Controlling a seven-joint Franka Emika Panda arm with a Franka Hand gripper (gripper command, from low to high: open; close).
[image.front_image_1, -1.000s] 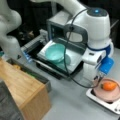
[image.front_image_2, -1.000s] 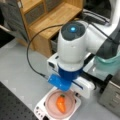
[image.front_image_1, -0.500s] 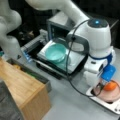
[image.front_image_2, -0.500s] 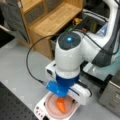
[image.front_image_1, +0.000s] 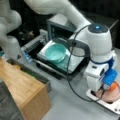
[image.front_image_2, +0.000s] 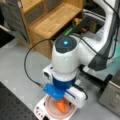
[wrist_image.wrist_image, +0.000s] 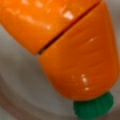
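Note:
An orange toy carrot (wrist_image.wrist_image: 75, 50) with a green stub fills the wrist view, split by a diagonal seam. It lies in a pink bowl (image.front_image_2: 53, 111) on a white tray (image.front_image_2: 40, 110). In both front views the gripper (image.front_image_2: 62, 101) reaches straight down into the bowl, right over the carrot (image.front_image_2: 61, 107). The arm's white hand and blue mount hide its fingertips. In a front view the gripper (image.front_image_1: 103, 90) stands at the bowl (image.front_image_1: 112, 96), and only a bit of the carrot (image.front_image_1: 114, 86) shows beside it.
A teal bowl (image.front_image_1: 55, 52) sits on a tray in front of a dark oven-like box (image.front_image_1: 60, 25). A wooden cabinet (image.front_image_1: 22, 85) stands at a front view's left, seen also as the cabinet (image.front_image_2: 50, 20). A black cable (image.front_image_2: 27, 67) loops off the arm.
The arm has come down over the pink bowl, bringing the gripper close onto the carrot. The carrot and bowl stay where they were.

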